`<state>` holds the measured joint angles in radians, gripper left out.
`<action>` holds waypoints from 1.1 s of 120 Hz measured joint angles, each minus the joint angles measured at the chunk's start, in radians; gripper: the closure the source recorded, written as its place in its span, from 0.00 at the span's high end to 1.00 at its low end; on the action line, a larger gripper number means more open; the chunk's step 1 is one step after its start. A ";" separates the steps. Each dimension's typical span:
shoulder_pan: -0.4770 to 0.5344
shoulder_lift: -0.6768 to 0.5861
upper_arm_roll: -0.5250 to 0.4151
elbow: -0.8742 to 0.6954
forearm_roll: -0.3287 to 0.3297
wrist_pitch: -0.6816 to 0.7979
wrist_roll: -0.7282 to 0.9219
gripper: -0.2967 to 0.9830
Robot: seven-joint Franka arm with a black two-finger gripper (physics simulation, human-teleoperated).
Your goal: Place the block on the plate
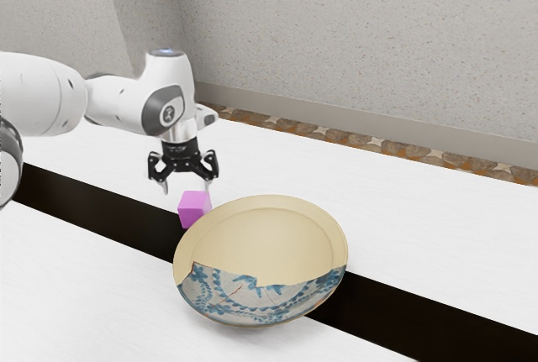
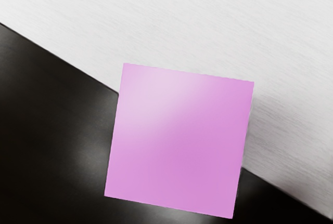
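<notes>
So the gripper (image 1: 187,186) is hanging right above the pink block (image 1: 194,209), fingers spread wide with nothing pinched between them. The block's sitting on the table (image 1: 412,236), kinda straddling the edge where the black stripe (image 1: 118,220) meets the white part, and it's just beside the big beige plate (image 1: 265,240) with the blue pattern on one side.

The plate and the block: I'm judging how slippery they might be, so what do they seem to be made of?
The plate looks like glazed ceramic, given its smooth cream surface and blue floral pattern. The block looks like satin plastic or painted wood: even pink-purple colour, no grain, a soft highlight on its face.
</notes>
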<state>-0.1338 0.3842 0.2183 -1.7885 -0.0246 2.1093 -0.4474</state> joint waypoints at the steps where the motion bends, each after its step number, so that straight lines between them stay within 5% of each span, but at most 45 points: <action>1: 0.000 0.001 0.000 0.001 0.000 0.002 0.000 0.77; 132: 0.108 0.150 -0.083 0.071 -0.005 0.075 0.203 0.77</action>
<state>-0.0261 0.5345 0.1350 -1.7176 -0.0300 2.1840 -0.2441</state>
